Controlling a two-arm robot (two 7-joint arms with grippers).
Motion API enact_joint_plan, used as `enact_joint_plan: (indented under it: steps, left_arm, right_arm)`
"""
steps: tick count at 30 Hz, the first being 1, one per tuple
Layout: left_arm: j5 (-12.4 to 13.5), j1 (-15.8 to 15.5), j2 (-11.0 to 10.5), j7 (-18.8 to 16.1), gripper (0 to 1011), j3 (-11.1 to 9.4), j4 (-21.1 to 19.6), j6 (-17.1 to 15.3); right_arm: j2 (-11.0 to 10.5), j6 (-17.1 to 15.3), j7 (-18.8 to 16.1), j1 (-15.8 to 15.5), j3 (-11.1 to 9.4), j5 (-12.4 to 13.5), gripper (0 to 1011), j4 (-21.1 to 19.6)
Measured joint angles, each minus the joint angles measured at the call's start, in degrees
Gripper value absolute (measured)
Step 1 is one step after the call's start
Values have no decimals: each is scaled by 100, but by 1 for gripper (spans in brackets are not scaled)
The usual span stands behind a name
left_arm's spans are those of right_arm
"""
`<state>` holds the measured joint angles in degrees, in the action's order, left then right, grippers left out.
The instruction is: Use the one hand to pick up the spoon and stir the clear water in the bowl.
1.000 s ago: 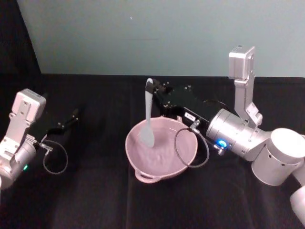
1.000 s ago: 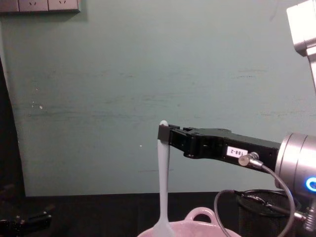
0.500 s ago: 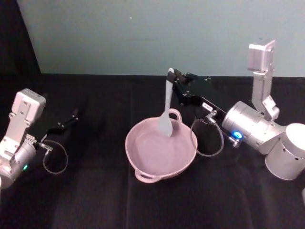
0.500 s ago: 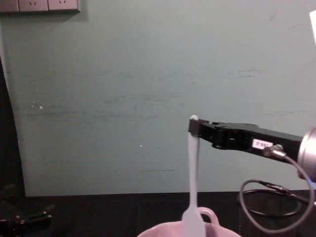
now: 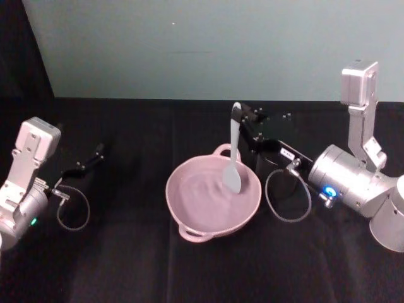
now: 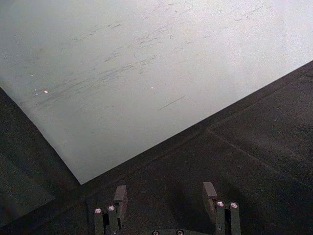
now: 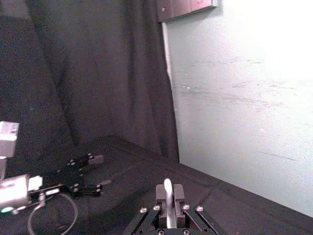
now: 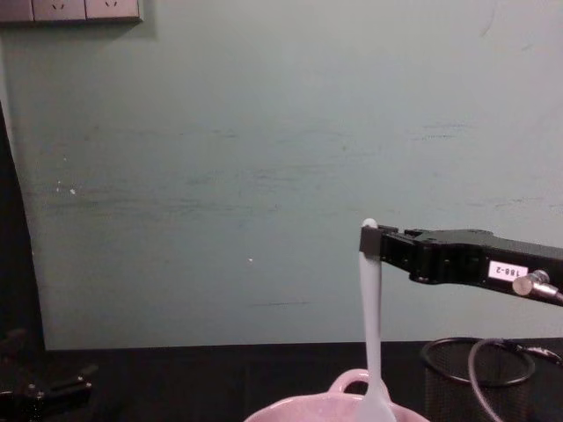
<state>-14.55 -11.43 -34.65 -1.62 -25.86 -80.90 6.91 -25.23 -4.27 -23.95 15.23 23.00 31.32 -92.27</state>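
The pale pink bowl [image 5: 208, 218] sits mid-table with a loop handle at its far rim [image 8: 350, 382]. My right gripper [image 5: 240, 115] is shut on the top of the white spoon [image 5: 233, 151], which hangs upright with its flat head inside the bowl near the right wall. In the chest view the right gripper [image 8: 371, 242] holds the spoon [image 8: 371, 334] from the right. The right wrist view shows the right gripper [image 7: 167, 193] clamped on the spoon handle [image 7: 167, 187]. My left gripper [image 5: 95, 154] rests open at the far left, its fingers [image 6: 121, 196] spread over the black cloth.
A black wire-mesh cup [image 8: 457, 378] stands right of the bowl, behind my right arm's cable loop [image 5: 287, 199]. A teal wall backs the black-clothed table [image 5: 126, 252]. The left arm's cable [image 5: 71, 211] loops at the left.
My right gripper has carried the spoon rightward across the bowl, from the left side through the far rim to the right side. The left arm has not moved.
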Motion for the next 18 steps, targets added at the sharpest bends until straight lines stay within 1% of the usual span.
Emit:
enact_joint_plan:
  steps: [3,8,9,10,13,18]
  left_arm:
    - [0,0,0,0,1011,0,0,0]
    - [0,0,0,0,1011,0,0,0]
    - [0,0,0,0,1011,0,0,0]
    - [0,0,0,0,1011,0,0,0]
    - [0,0,0,0,1011,0,0,0]
    - [0,0,0,0,1011,0,0,0]
  right_arm:
    - [-26,-40,-20,-42,57,-22,98,-112]
    - [-4,-117,-128,-82,278,-65,98,-280]
    - [-4,-117,-128,-82,278,-65,98,-280]
    - [28,-125,-149,-72,337,-68,98,-299]
    - [102,-125,-182,-18,423,-70,98,-294]
    - [245,-92,-228,111,517,-54,98,-128]
